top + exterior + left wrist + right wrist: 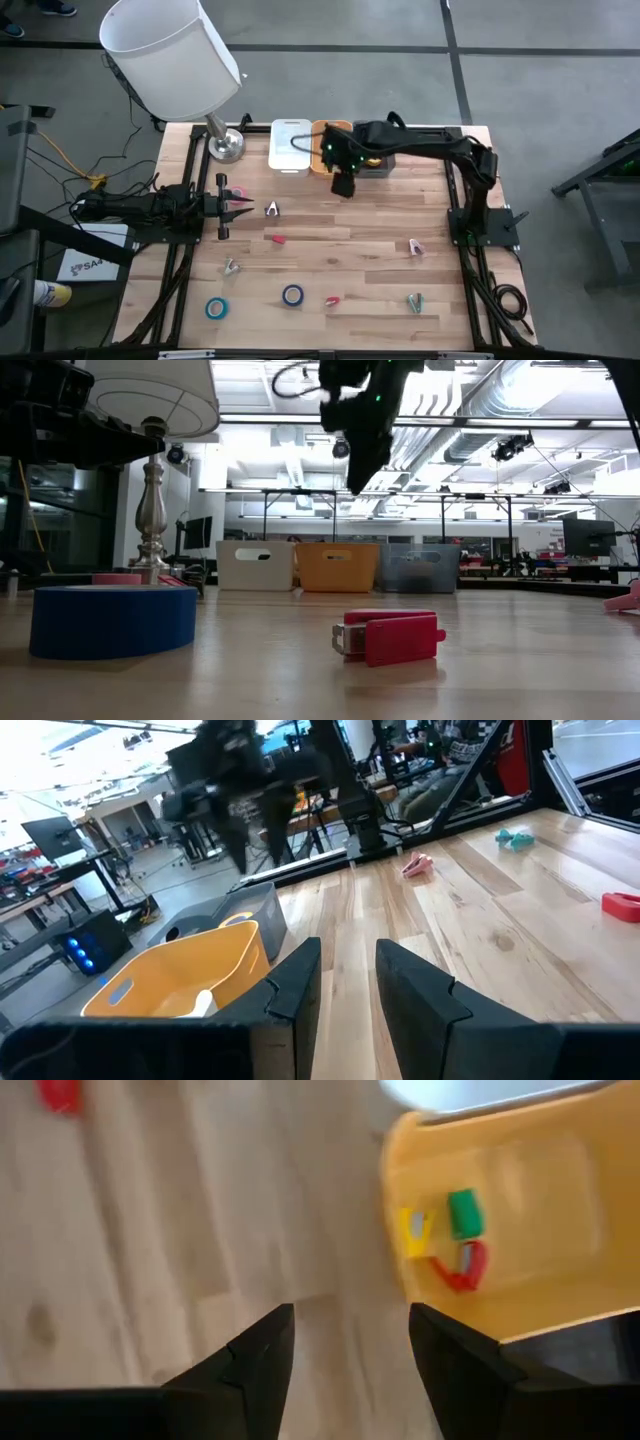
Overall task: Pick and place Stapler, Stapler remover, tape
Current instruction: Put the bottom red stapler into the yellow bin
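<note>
My right gripper [343, 186] [345, 1342] hangs open and empty over the table's far middle, just in front of the yellow bin [500, 1210], which holds small yellow, green and red items. My left gripper [240, 207] [345, 982] hovers open and empty at the left side, near a small pink thing [238, 192] and a white staple remover [272, 209]. A red stapler [277, 240] [388, 635] lies flat near the table's front edge. A blue tape roll [216, 308] [110, 620] and a light-blue roll [292, 295] lie flat near the front edge.
A white bin [291, 145] and a grey bin [378, 163] flank the yellow one at the far edge. A lamp with a white shade [170, 55] stands at the far left corner. Pink [416, 247], green [415, 300], grey [231, 266] and red [332, 301] small items lie scattered.
</note>
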Controlling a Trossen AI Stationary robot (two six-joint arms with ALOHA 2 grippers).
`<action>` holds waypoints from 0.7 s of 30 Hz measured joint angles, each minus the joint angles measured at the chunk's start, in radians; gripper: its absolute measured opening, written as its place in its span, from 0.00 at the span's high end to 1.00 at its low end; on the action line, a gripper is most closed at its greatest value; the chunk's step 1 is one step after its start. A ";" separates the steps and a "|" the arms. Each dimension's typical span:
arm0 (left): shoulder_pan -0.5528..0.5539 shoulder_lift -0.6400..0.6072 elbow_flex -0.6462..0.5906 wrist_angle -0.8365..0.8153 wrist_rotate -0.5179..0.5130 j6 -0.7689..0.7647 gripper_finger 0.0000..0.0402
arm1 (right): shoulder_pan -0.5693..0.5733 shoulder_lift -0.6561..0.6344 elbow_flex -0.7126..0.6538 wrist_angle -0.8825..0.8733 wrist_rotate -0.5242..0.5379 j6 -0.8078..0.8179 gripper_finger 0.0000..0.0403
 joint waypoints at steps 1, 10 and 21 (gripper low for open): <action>0.000 0.000 0.000 0.000 0.000 0.000 0.76 | 0.018 -0.007 0.000 -0.013 0.006 -0.001 0.53; 0.000 0.000 0.000 0.000 0.000 0.000 0.76 | 0.189 -0.029 -0.001 -0.049 0.005 0.028 0.53; 0.000 0.000 0.000 0.000 0.000 0.000 0.76 | 0.414 -0.031 -0.195 0.070 0.002 0.154 0.53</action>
